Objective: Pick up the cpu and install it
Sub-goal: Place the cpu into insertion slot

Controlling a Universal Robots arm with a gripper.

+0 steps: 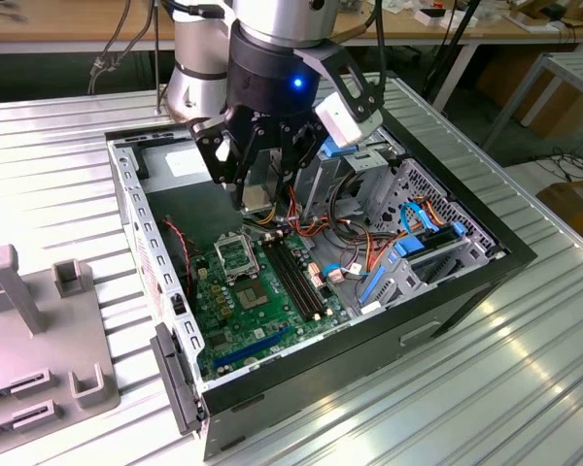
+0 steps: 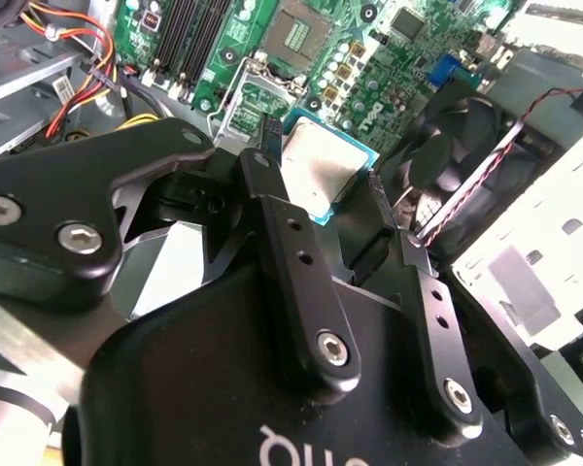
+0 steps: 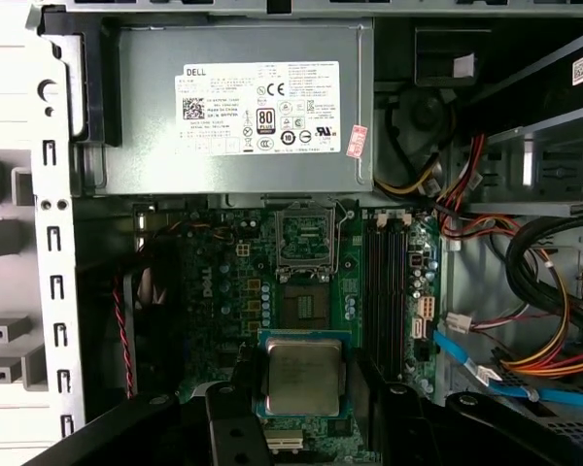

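Flat square cpu (image 3: 303, 375), silver-grey face, teal rim, in the pincer (image 3: 306, 379)

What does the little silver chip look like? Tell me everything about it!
The cpu is a thin, flat square with a dull silver-grey metal face and a green rim. The pincer holds it by two opposite edges, metal face showing in both wrist views, above the green motherboard, not in the socket.
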